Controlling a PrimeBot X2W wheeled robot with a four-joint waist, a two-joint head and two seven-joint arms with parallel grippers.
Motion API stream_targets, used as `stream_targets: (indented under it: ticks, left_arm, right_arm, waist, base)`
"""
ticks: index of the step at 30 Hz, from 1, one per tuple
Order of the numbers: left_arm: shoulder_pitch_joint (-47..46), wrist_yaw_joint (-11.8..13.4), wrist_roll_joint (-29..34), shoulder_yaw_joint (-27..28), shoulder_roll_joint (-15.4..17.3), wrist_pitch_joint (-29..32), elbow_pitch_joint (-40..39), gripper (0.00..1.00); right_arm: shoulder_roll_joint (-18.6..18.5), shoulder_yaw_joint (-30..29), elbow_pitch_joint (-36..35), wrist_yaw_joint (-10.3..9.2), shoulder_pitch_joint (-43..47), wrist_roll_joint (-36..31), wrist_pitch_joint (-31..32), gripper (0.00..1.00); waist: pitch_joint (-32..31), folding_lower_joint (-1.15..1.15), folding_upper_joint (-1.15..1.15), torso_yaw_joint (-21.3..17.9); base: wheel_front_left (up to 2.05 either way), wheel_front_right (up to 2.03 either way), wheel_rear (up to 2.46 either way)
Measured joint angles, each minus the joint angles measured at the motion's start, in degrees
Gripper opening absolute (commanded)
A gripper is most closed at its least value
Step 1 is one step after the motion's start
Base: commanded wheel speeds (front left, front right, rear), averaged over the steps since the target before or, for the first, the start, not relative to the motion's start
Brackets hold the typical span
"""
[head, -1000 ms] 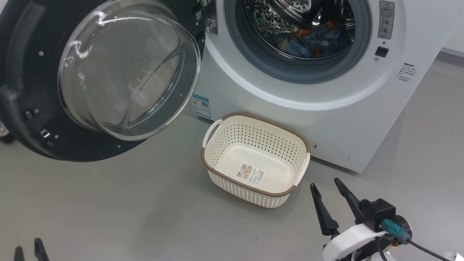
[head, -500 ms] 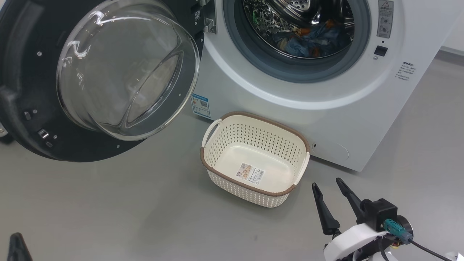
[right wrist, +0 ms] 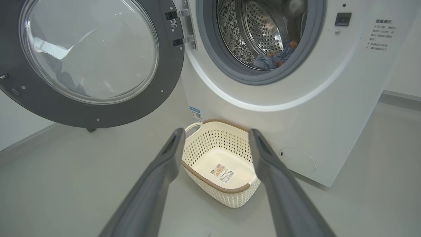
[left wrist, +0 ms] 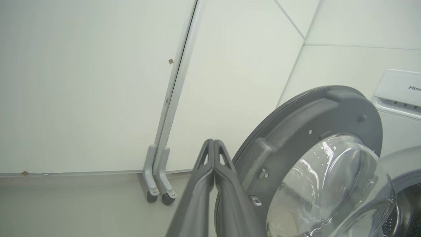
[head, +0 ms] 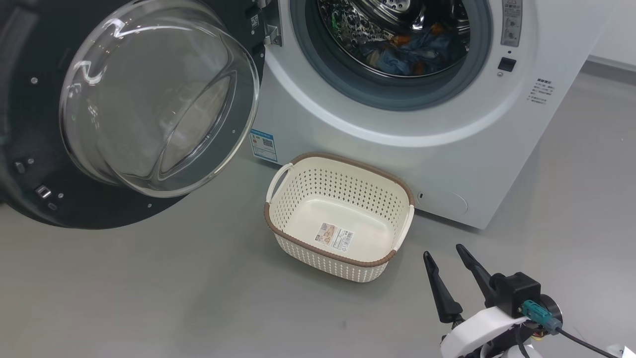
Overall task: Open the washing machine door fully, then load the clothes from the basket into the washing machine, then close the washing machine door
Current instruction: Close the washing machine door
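The washing machine door (head: 149, 104) hangs wide open to the left of the white washing machine (head: 447, 144), its clear glass bowl facing me. Blue and orange clothes (head: 412, 49) lie inside the steel drum. On the floor in front of the machine sits the cream basket (head: 340, 216) with just a label sticker on its floor. My right gripper (head: 442, 252) is open at the lower right, just right of the basket and apart from it. In the left wrist view my left gripper (left wrist: 213, 142) is shut on nothing, left of the door's dark rim (left wrist: 286, 131).
Grey floor spreads left and in front of the basket. A white wall panel on castors (left wrist: 159, 194) stands behind the open door. A round cover (head: 442, 201) sits low on the machine's front, and a blue sticker (head: 262, 144) marks its lower corner.
The left gripper's fingertips, seen open at the bottom left of the head view, closed and dropped out of that view. The camera turned a little, shifting the whole scene left. The right gripper stayed open.
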Motion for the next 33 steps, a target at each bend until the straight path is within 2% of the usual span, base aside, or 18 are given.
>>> stream_targets:
  ticks: [10,14,22,33]
  left_arm:
    - [-7.53,-0.08,-10.39,4.6,5.19,0.21,4.23,0.0]
    - [-10.24,-0.3,-13.25,5.44,8.81,2.76,6.6,0.0]
    - [-16.81,-0.3,-25.26,8.9,11.78,9.01,11.44,0.0]
    - [-24.95,-0.31,-36.02,11.83,16.25,16.86,18.27,0.0]
  right_arm:
    - [-0.02,0.27,0.03,0.01,-0.91,-0.1,0.0,1.0]
    - [-0.03,0.26,0.02,0.01,-1.22,-0.2,0.0,1.0]
    - [-0.07,0.63,-0.04,0.01,-2.8,-0.85,0.0,1.0]
    - [-1.02,0.25,-0.13,0.0,-4.8,-1.85,0.0,1.0]
  waist:
    - [1.21,0.0,0.0,-2.19]
    - [2.01,0.0,0.0,-2.92]
    - [4.51,0.0,0.0,-4.31]
    - [8.28,0.0,0.0,-6.31]
  base:
    - [0.0,0.0,0.0]
    - [0.0,0.0,0.0]
    - [0.0,0.0,0.0]
    - [0.0,0.0,0.0]
